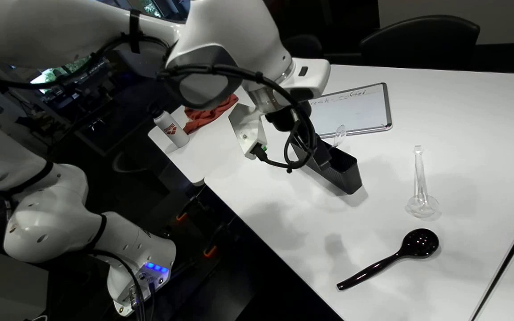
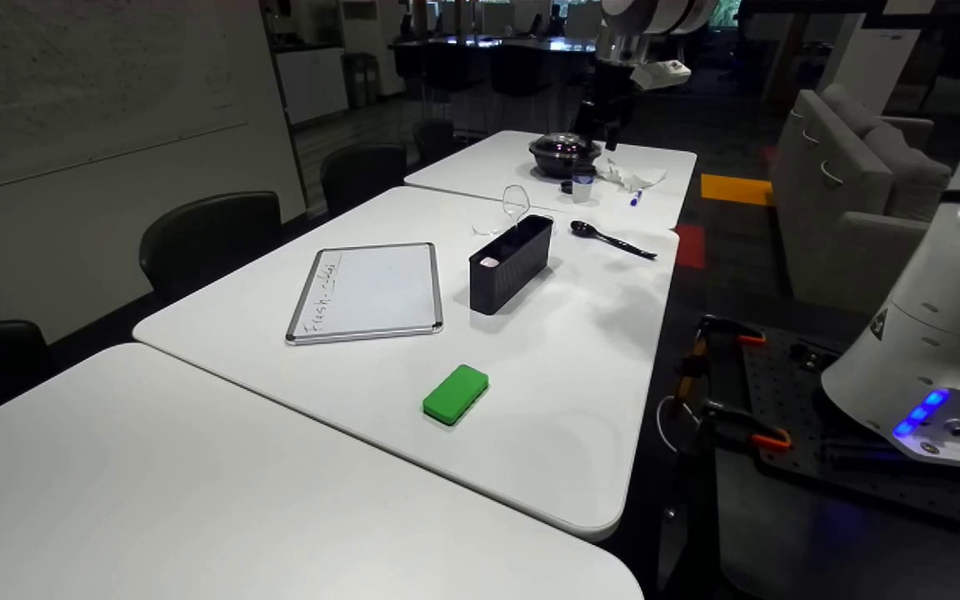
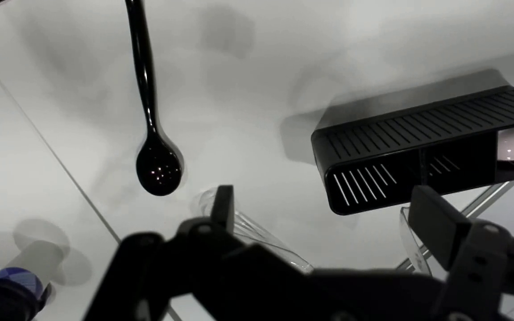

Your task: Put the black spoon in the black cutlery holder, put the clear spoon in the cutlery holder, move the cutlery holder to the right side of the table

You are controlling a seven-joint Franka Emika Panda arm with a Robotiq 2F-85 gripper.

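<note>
Dim grey light fills the room, and big in the middle stands a table (image 1: 475,147) with a flat, plain white top. One long, smooth white robot arm (image 1: 230,26) reaches over it from the upper left in an exterior view. At its end hangs a black, two-fingered pincer (image 3: 328,213). Seen in the wrist view, its fingers are spread wide, and I see nothing pinched between them. At the right edge of that view sits a long, narrow black cutlery holder (image 3: 426,127) with ribbed sides.

Next comes a shiny, all-black spoon (image 3: 159,171) with a thin handle and a round bowl. It lies flat on the table, outside the holder. From the pincer it is up and to the left in the wrist view, not touching the fingers. Its handle runs nearly straight up and goes past the top edge. One fingertip is on the left and one on the right, so the spoon's long way goes almost square across the line between them. I think the pincer should go over that way and come down with a finger on each side of the handle, hardly turning.

Smaller, a clear plastic spoon (image 1: 421,200) lies flat on the table. One more see-through spoon (image 1: 340,135) pokes its round bowl up, seemingly out of the holder. I cannot tell which of these two the job means.
</note>
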